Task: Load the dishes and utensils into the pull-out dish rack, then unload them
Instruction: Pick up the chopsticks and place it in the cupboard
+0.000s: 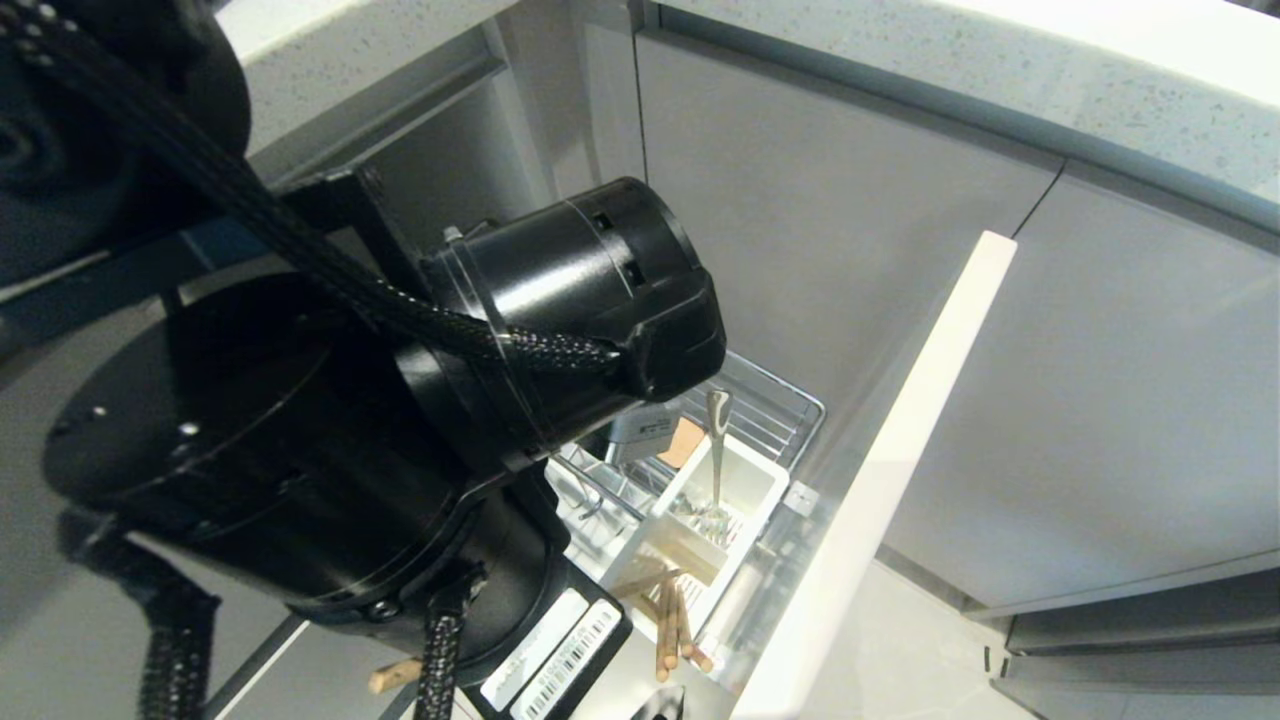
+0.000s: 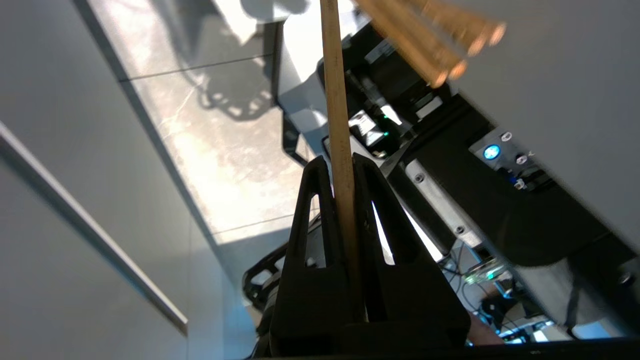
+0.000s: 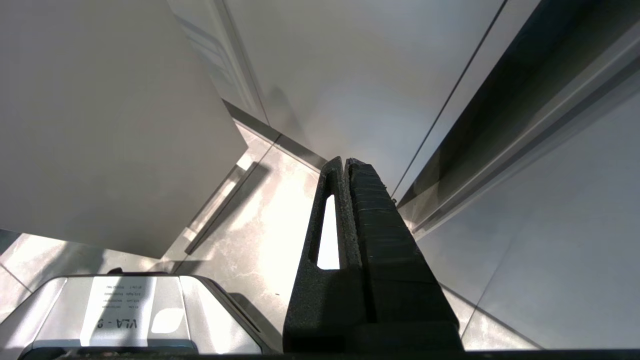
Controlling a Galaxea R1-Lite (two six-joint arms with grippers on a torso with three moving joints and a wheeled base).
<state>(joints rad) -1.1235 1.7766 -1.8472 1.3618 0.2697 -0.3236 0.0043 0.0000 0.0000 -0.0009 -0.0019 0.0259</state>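
The head camera looks steeply down past the left arm [image 1: 330, 420] onto the pulled-out rack [image 1: 700, 500] close below, while each wrist camera looks along its own fingers toward cabinets and floor beside that rack; both head and left-wrist views catch chopsticks [image 2: 337, 110].

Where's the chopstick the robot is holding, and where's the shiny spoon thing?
chopstick [image 2: 336, 100], left wrist view, on its shaft above the fingers.
silver utensil [image 1: 717, 455], head view, on its handle, standing in the white caddy.
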